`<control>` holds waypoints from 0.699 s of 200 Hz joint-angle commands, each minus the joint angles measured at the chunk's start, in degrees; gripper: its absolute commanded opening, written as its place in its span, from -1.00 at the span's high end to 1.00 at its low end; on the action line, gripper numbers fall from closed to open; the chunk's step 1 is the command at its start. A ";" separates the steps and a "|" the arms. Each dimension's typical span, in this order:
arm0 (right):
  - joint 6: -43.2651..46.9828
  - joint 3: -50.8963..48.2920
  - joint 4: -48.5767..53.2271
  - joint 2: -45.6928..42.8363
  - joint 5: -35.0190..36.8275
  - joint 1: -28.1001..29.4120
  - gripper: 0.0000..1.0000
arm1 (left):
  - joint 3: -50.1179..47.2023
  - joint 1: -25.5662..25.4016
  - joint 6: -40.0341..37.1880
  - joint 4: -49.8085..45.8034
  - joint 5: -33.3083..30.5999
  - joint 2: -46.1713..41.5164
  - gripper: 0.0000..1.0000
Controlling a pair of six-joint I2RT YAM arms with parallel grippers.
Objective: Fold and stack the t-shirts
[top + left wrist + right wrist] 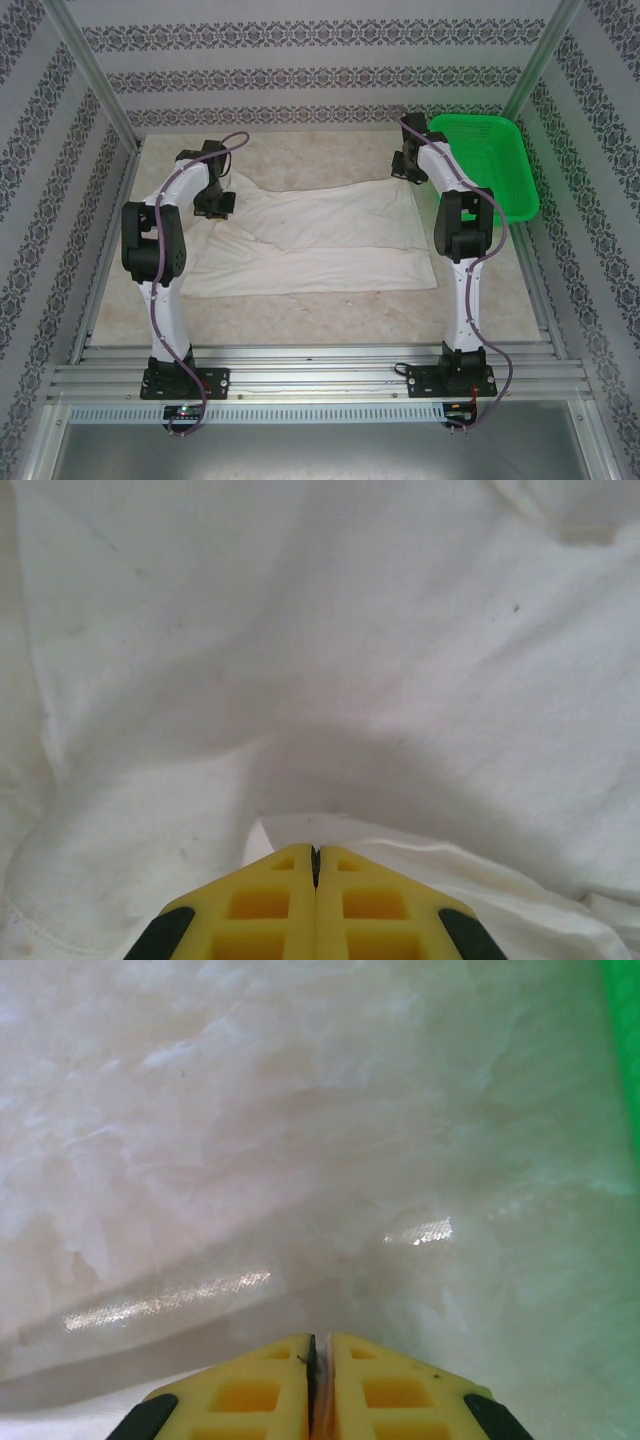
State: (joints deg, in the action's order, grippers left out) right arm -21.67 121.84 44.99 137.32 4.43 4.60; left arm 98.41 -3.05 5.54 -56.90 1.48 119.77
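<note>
We find the left pincer [315, 852] closed tight on a fold of the t-shirt [320, 240]. The right pincer [312, 1342] is slightly open and empty, above the tabletop [300, 1110].

T-shirt [320, 240] lies on the table [330, 315], basket [525, 190] to its right

Striped floral wallpaper walls [320, 75] enclose a pale marbled tabletop [330, 315].

One t-shirt [330, 240], one green basket [492, 150], two arms [160, 250] [465, 225].
</note>
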 commanded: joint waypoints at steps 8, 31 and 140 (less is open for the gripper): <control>-0.04 -0.46 1.41 -1.31 -0.47 -0.65 0.74 | 2.46 -0.16 -1.15 -3.29 0.41 1.46 1.00; 0.08 -0.60 1.54 -1.35 -0.56 -0.65 0.74 | 2.65 0.47 -0.63 -2.62 0.95 1.41 1.00; 0.32 -1.30 1.51 -1.71 -0.56 -0.70 0.74 | 5.83 4.83 5.46 1.38 5.02 2.00 1.00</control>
State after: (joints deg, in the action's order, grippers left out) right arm -21.65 121.45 45.25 137.32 4.43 4.60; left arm 102.28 0.58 8.43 -57.12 5.61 121.19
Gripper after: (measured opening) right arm 0.129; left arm 0.049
